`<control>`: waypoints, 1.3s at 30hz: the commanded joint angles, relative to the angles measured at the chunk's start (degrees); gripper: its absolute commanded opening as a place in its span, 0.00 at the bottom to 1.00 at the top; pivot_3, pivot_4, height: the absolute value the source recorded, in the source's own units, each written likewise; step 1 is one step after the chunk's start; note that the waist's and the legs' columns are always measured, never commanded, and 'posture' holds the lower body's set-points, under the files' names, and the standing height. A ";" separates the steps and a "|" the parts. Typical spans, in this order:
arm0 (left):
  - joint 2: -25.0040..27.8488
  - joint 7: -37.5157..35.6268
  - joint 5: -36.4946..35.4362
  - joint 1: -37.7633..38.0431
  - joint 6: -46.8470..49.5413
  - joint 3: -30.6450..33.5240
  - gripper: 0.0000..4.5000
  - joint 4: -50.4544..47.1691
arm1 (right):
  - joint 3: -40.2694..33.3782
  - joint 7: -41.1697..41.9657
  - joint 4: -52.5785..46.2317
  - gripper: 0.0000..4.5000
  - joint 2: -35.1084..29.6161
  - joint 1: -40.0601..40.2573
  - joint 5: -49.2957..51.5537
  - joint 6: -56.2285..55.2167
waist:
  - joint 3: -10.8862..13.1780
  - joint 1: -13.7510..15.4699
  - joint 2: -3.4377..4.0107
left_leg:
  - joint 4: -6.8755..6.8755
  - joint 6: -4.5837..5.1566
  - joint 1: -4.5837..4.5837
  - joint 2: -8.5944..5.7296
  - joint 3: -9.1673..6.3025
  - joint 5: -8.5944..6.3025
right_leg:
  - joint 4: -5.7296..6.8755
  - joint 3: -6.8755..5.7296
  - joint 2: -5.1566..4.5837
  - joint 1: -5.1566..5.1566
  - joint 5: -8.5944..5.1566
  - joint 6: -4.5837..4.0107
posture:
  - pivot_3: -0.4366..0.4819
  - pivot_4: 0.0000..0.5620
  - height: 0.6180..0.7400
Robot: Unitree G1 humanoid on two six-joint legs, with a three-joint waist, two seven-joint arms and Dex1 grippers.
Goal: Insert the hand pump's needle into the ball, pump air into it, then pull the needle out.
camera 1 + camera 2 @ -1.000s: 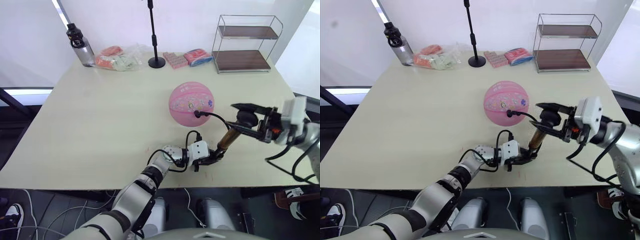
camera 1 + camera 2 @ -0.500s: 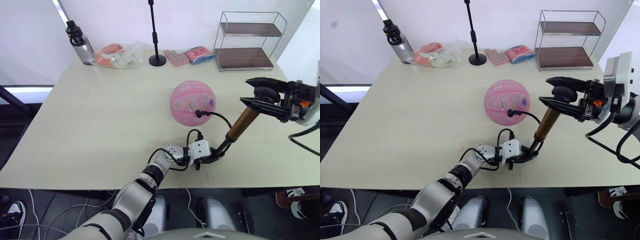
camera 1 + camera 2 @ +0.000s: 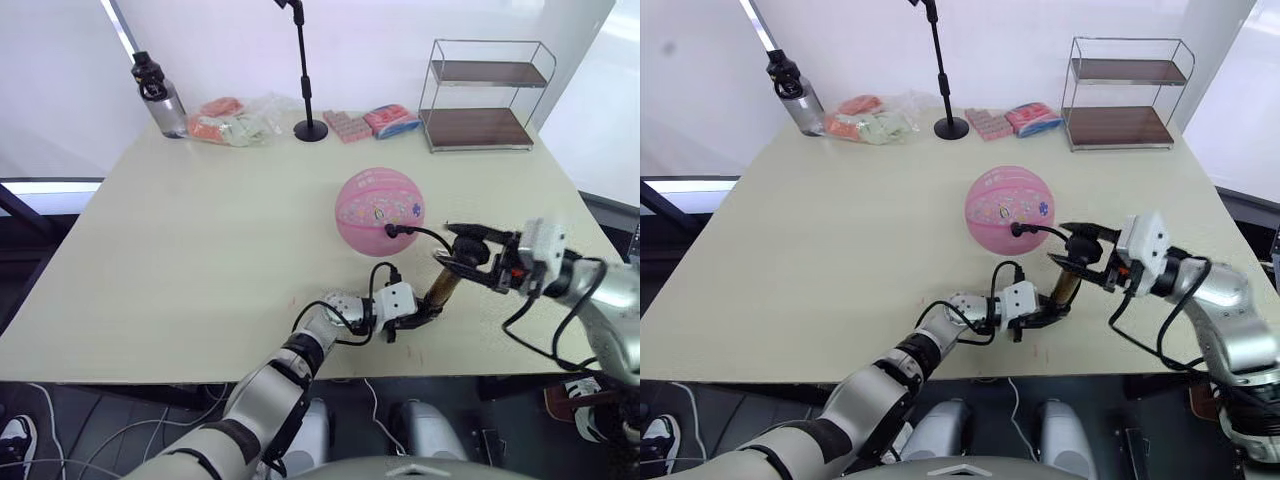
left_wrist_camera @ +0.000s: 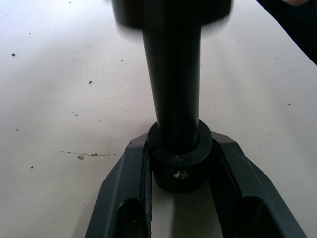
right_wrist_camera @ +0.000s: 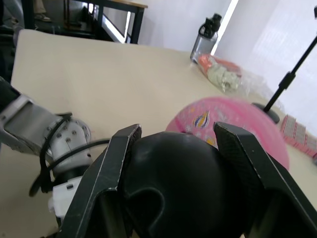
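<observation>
Clearly pumping now, with both grippers working the pump [image 3: 441, 287] near the front edge of the counter [image 3: 200, 230]. Standing tilted there, base down toward the left gripper [image 3: 418, 313], handle up at the right gripper [image 3: 462, 257]. Clamping the black base collar between the left fingers [image 4: 130, 188], pressed against it on both sides, as the left wrist view shows. Cupping the rounded black handle between the right fingers [image 5: 106, 178], closed around its flanks. Running a thin black hose [image 3: 418, 232] from the pump up to the ball [image 3: 380, 210], which is resting on the counter just behind the pump, round and apparently well filled. Meeting the ball at a small black fitting [image 3: 392, 230] on the near side; the needle itself is too small to make out, presumably seated in the valve. Judging the handling: pump likely light and rigid, its bronze barrel smooth and apt to slip, so better taken at the black ends, as now. Ball looking light and springy, free to roll with nothing pinning it. Hose limp, offering no support, so any sideways tug probably shifting the ball or bending the pin. For withdrawal, best gripping the fitting close to the valve and pulling straight along the needle's line.
</observation>
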 commanded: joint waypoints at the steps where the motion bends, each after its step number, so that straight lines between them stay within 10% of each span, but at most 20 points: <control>1: 2.63 0.16 3.99 2.71 3.48 -1.51 0.24 5.62 | 5.19 1.11 8.68 0.41 0.89 3.05 -7.90 -3.16 | -0.06 -0.03 0.04 | 0.00 0.00 0.02 0.00 -0.01 0.00 | 0.00 0.03 0.00 0.00 0.00 0.00 | 0.48 0.27 1.00; 39: 2.89 -0.63 4.32 2.81 3.50 -1.52 0.24 5.95 | -17.26 0.39 -6.52 0.41 -12.45 -17.58 18.31 21.00 | 0.98 0.08 0.55 | 0.05 0.01 -0.25 -0.21 0.00 0.01 | 0.01 0.03 -0.14 -0.20 0.07 0.12 | 0.48 0.27 1.00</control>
